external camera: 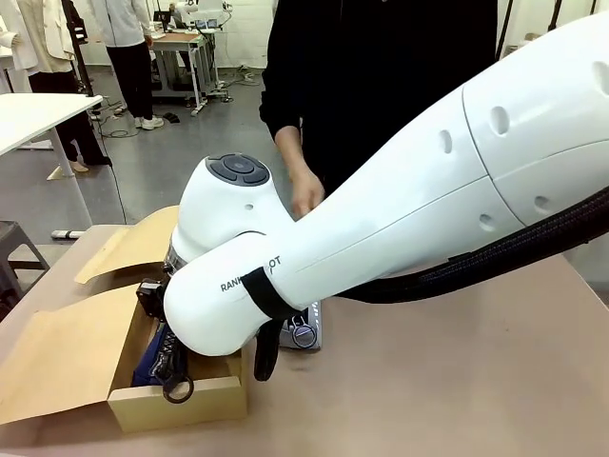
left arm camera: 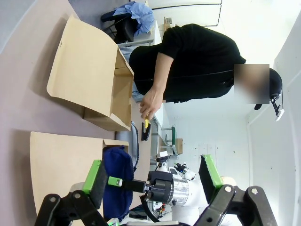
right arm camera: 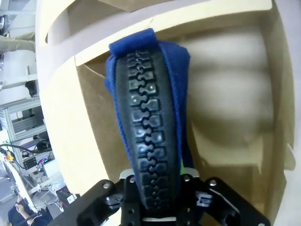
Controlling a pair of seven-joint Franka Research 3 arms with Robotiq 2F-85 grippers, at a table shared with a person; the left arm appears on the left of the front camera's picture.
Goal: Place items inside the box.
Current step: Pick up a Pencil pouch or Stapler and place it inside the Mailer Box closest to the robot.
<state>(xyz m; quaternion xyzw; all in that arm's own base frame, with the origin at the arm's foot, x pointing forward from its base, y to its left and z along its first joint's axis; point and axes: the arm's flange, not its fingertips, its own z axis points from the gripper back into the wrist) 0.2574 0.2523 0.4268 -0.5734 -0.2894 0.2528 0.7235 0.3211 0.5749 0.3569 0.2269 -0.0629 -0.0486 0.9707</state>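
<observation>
My right gripper [right arm camera: 157,181] is shut on the navy blue zip pouch [right arm camera: 150,108], zipper side up, holding it down inside the open cardboard box [right arm camera: 225,94]. In the front view the right arm crosses to the box [external camera: 181,405] at the lower left, and the navy pouch [external camera: 150,362] shows under its wrist. The grey zip pouch [external camera: 309,333] lies just right of the box, mostly behind the arm. A person's hand [left arm camera: 150,103] holds the yellow-and-black utility knife [left arm camera: 146,129] near the box. My left gripper [left arm camera: 153,174] is open with nothing between its fingers. The staplers are out of view.
The box's flaps [external camera: 67,352] spread wide over the table's left side. The person [external camera: 381,67] stands at the far edge, one hand [external camera: 306,190] above the table beside my arm. Bare tabletop [external camera: 457,381] lies to the right.
</observation>
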